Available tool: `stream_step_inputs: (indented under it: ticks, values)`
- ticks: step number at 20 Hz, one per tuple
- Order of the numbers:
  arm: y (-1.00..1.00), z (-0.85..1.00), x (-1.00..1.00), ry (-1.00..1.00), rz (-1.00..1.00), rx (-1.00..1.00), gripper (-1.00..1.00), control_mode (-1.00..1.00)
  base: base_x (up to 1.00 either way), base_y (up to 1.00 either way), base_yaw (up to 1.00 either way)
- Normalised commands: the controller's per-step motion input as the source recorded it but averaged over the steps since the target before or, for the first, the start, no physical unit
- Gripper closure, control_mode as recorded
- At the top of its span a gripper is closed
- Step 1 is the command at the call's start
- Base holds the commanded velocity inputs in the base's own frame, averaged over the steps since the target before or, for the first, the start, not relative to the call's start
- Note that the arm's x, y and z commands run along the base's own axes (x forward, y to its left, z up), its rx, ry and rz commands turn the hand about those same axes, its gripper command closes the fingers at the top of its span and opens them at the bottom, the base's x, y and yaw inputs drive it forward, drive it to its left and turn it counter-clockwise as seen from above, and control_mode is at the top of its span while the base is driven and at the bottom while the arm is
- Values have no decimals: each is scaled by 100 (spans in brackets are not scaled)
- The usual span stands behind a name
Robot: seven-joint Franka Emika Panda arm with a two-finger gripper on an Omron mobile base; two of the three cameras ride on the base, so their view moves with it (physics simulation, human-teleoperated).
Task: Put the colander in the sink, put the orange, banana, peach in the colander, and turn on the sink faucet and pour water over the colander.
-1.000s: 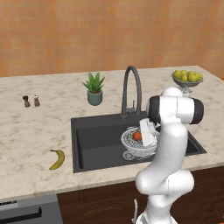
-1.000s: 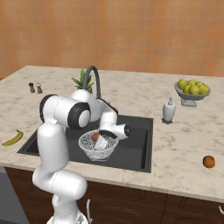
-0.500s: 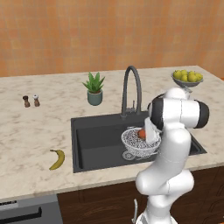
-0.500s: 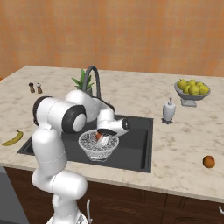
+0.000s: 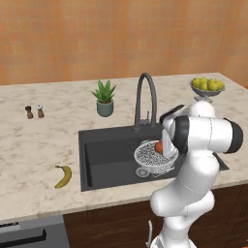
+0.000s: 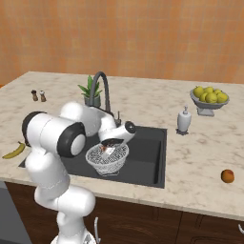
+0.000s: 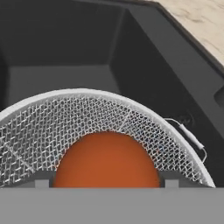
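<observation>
The wire-mesh colander (image 5: 147, 159) (image 6: 101, 163) (image 7: 87, 109) stands in the dark sink (image 5: 104, 150) (image 6: 147, 157), towards its right. My gripper (image 5: 162, 144) (image 6: 109, 145) (image 7: 106, 181) hangs just over the colander's rim, shut on a round orange-red orange (image 5: 158, 146) (image 7: 107, 159) that spans the gap between both fingertips. The banana (image 5: 63, 176) (image 6: 13, 151) lies on the counter left of the sink. The peach (image 6: 227, 176) sits on the counter far to the right. The faucet (image 5: 145, 97) (image 6: 102, 88) arches behind the basin; water is out of view.
A potted plant (image 5: 104, 99) stands behind the sink. A grey bowl of yellow-green fruits (image 5: 207, 86) (image 6: 208, 97) is at the back right. A soap dispenser (image 6: 184, 120) is right of the basin, two small shakers (image 5: 34, 112) at the far left.
The arm's elbow has swung outward and lower. The hand has drifted slightly over the colander with the orange between its fingers. The colander has stayed in place.
</observation>
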Motion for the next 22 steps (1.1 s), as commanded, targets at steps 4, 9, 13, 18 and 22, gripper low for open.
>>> stream_step_inputs:
  ticks: [4,9,13,18,22]
  values:
    - [1,15,-31,4,-2,-8,-100,-100,0,0,0]
    - [0,49,-34,2,-1,-1,-100,-100,0,0,0]
    - [-10,98,-76,0,0,0,-100,-100,0,0,0]
    - [-4,100,-100,-17,0,0,-100,-100,0,0,0]
    - [17,100,-100,-25,0,-6,-100,-100,0,0,0]
